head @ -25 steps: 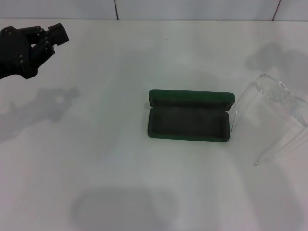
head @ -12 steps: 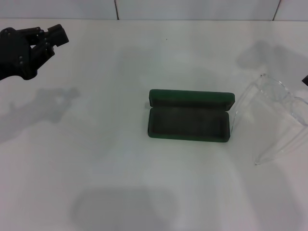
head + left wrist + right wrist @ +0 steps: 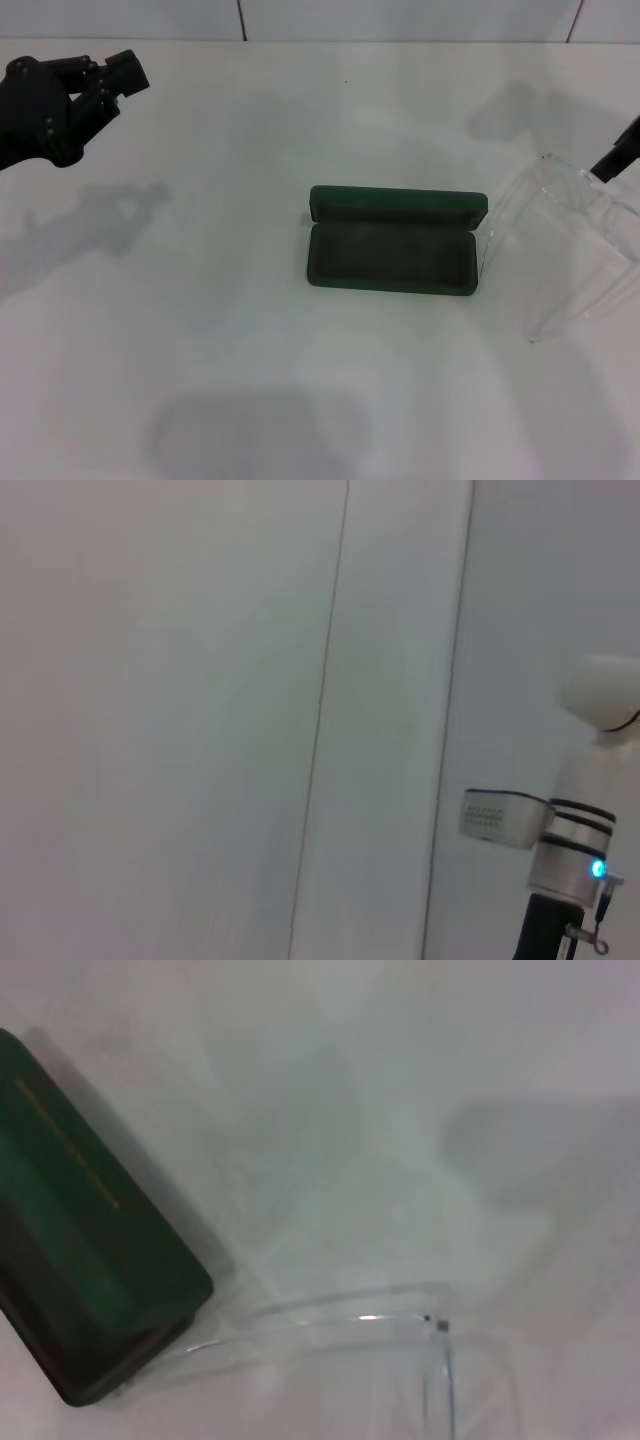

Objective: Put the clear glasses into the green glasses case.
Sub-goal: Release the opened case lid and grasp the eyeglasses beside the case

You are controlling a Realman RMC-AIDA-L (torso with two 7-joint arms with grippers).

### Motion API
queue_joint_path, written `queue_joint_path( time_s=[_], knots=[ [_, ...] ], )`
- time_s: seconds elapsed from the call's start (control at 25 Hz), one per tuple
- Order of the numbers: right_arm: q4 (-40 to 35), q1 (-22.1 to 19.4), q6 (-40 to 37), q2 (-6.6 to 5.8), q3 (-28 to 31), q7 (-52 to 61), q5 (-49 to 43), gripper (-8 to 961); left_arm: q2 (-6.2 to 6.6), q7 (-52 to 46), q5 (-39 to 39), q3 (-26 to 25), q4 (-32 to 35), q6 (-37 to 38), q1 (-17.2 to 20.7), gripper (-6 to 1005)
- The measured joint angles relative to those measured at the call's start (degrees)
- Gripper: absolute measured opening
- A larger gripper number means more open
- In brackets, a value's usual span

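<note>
So far nothing is packed: the clear glasses (image 3: 565, 250) lie beside the open green glasses case (image 3: 392, 252), ungrasped, and the right gripper's state cannot be told.

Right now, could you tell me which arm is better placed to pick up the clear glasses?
Probably the right: the right gripper is next to the clear glasses, right of the open green glasses case. The left gripper is at the table's far left.

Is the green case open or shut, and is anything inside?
Open and empty: the green case has its lid raised behind, bare dark lining showing; the clear glasses lie outside, beside it.
</note>
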Motion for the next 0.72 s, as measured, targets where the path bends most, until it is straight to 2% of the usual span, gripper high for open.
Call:
queue_joint_path(
  time_s=[0.4,0.72],
  knots=[
    [-7.4,-1.0,2.9,-0.01,0.0,4.5,-3.6,496,-0.17,0.9,0.0,0.0,0.1,0.0,0.5,69],
    [-8.5,-2.5,5.4,0.08,0.1,5.7,-4.2,493,-0.25,1.5,0.0,0.0,0.1,0.0,0.7,69]
  ],
)
